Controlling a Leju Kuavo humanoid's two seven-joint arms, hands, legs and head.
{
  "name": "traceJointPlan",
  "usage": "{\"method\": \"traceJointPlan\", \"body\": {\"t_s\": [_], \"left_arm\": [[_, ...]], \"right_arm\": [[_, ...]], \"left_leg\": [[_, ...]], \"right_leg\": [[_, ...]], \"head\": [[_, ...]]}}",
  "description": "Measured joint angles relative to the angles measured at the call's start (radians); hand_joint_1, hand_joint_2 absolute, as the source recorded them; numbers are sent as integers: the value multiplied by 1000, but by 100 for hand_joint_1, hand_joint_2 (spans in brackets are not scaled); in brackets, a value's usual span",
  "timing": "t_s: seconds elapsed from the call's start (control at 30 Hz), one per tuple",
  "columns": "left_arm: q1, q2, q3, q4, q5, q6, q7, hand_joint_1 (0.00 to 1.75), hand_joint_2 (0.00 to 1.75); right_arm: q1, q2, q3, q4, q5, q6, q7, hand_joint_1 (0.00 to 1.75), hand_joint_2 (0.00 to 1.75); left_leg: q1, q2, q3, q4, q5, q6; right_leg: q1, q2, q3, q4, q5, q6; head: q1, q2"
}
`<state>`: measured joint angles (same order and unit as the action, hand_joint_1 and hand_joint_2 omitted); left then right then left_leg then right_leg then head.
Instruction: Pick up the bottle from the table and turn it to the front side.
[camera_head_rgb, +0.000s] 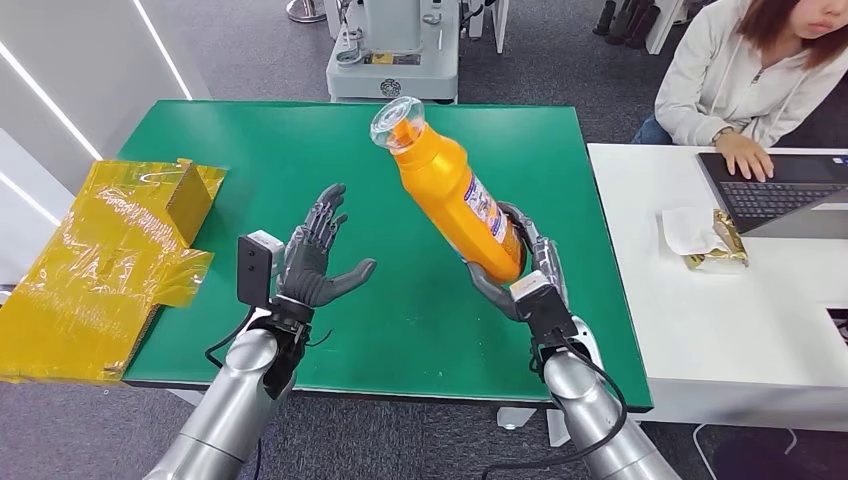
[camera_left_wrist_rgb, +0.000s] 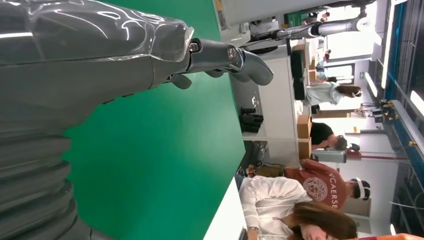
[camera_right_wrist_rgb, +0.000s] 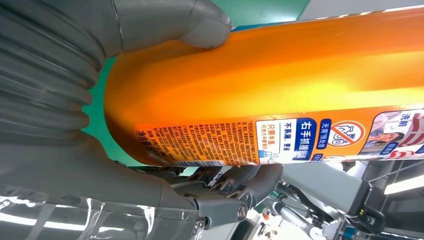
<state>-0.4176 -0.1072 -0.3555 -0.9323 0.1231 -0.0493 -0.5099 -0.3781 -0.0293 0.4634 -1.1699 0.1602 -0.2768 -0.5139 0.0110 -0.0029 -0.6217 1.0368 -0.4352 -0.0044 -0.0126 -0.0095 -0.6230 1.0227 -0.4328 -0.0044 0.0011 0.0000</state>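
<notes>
Right hand (camera_head_rgb: 520, 268) is holding the orange bottle (camera_head_rgb: 452, 190) up over the green table (camera_head_rgb: 300, 150).
Its fingers (camera_right_wrist_rgb: 250, 182) and thumb are clasping the bottle's base, the clear cap tilting away toward the far left. The left hand (camera_head_rgb: 315, 262) is hovering alongside, well apart, fingers spread and grasping nothing.

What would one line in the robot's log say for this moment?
right hand: grips orange bottle, lifted, tilted | left hand: empty, fingers spread | green table: below
</notes>
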Motion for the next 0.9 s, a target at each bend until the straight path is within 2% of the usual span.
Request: {"method": "traceJointPlan", "body": {"t_s": [0.23,0.37,0.5,0.67,0.9], "left_arm": [[-160,-37,0,104,77,-70,49,0,175],[-193,-46,0,125,79,-70,58,0,175],[-219,-52,0,137,67,-37,42,0,175],[-280,-58,2,149,69,37,40,0,175],[-320,-58,17,169,75,57,40,0,175]], "right_arm": [[-62,32,0,54,13,-5,0,175,175],[-73,39,0,76,13,-4,0,175,175],[-89,56,0,101,13,4,-2,175,175],[-128,104,4,147,16,19,5,175,175],[-141,128,5,182,15,21,8,175,175]], "left_leg": [[0,0,-1,0,0,0],[0,0,-1,0,0,0],[0,0,-1,0,0,0],[0,0,-1,0,0,-1],[0,0,-1,0,1,-1]], "right_leg": [[0,0,-1,0,0,0],[0,0,-1,0,0,0],[0,1,-1,0,0,0],[0,1,-1,1,0,0],[0,1,-1,1,0,0]], "head": [[0,0],[0,0],[0,0],[0,0],[0,0]]}}
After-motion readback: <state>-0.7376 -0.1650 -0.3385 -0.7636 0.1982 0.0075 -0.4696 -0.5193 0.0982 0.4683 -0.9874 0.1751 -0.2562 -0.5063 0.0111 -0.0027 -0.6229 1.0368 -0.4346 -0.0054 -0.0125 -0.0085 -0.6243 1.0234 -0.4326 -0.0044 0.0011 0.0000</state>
